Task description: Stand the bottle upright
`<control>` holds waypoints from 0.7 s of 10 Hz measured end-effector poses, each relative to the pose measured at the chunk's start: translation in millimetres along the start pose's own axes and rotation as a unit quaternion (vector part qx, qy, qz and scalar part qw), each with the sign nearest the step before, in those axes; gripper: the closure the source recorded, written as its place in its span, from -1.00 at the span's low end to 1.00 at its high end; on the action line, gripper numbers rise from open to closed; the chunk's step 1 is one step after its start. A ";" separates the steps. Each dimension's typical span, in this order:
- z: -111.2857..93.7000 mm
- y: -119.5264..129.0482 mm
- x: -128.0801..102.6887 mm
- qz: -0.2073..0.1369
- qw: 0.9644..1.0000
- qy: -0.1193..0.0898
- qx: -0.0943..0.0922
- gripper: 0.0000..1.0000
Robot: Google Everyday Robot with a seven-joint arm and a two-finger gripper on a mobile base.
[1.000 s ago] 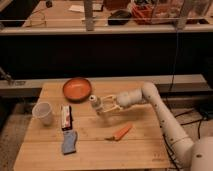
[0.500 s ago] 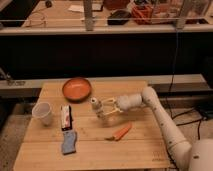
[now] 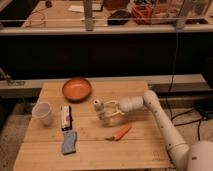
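Note:
The small whitish bottle (image 3: 99,107) is near the middle of the wooden table (image 3: 140,147), roughly upright with its rounded cap end on top. My gripper (image 3: 105,112) reaches in from the right at the end of the white arm (image 3: 159,117). Its fingers are closed around the bottle's lower body and hide part of it. I cannot tell whether the bottle's base touches the table.
An orange bowl (image 3: 76,89) sits behind and to the left of the bottle. A white cup (image 3: 42,113) stands at the left edge. A dark snack packet (image 3: 65,117) and a blue packet (image 3: 69,142) lie to the left. A carrot (image 3: 120,132) lies just in front of the gripper.
The gripper and the bottle have shifted slightly right and towards the front together. The other objects have not moved.

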 end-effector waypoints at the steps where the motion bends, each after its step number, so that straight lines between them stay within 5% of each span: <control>1: -1.8 0.8 2.6 0.002 1.000 -0.002 0.001 0.96; 7: -11.3 2.0 11.5 0.000 1.000 -0.013 0.005 0.96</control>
